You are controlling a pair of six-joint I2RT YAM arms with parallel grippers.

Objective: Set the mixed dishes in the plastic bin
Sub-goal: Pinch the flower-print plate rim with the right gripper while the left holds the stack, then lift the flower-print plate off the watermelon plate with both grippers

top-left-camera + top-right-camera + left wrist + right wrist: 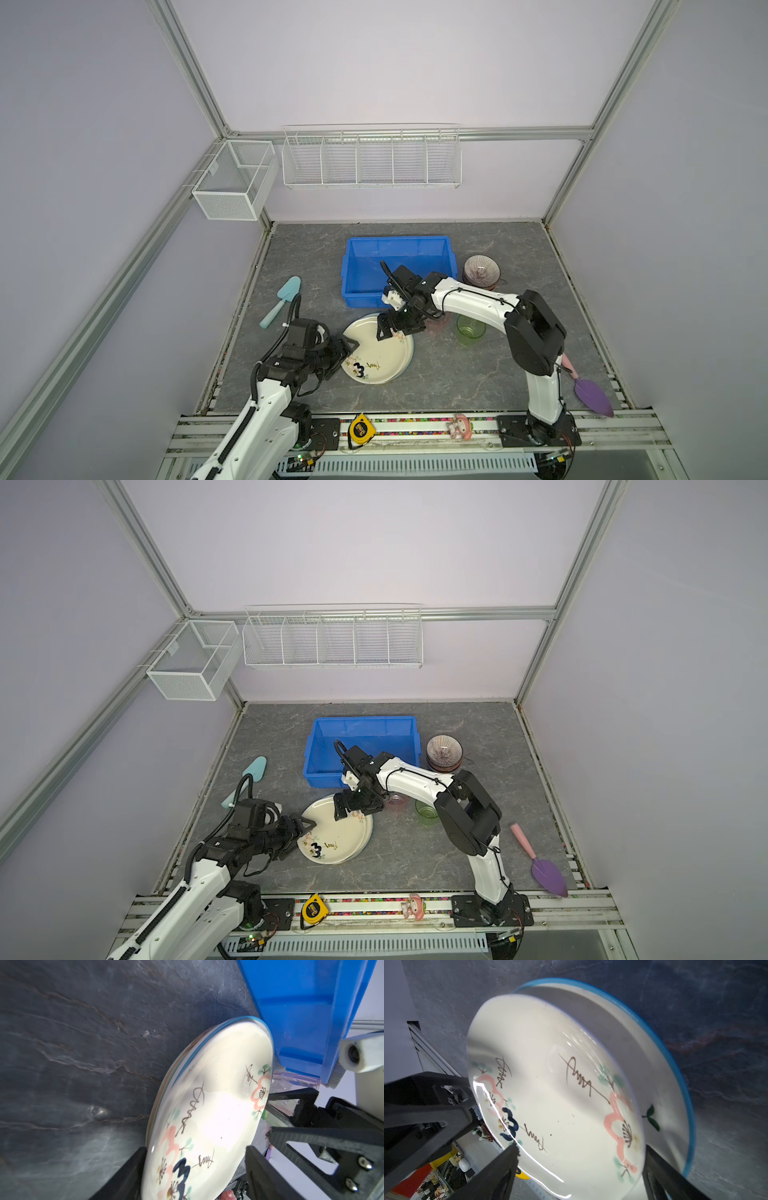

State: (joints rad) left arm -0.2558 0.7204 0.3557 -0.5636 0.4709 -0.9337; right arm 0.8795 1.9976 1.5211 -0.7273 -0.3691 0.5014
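Here, reading both top views as a clock face with twelve at the back wall, the blue plastic bin point(365, 276) sits toward twelve o'clock on the grey surface point(457, 374). The cream floral plate point(374, 361) lies outside it, at about six o'clock from the bin. It rests on a blue-rimmed plate point(654, 1053) that shows past its three o'clock edge. The left end effector point(345, 358) is at the cream plate's nine o'clock rim. In the left wrist view its fingers point(124, 1174) flank that rim, but they do not clamp it yet. The right end effector point(395, 332) is at the plate's twelve o'clock rim, jaws spread wide with the rim between its fingers point(500, 1172). A stack of patterned bowls point(482, 272) stands at three o'clock of the bin. A green cup point(471, 330) stands at four o'clock of it, with a pink cup point(436, 326) half hidden under the right arm. A teal scoop point(280, 301) lies at nine o'clock of the bin, and a purple scoop point(592, 395) near the surface's four o'clock corner.
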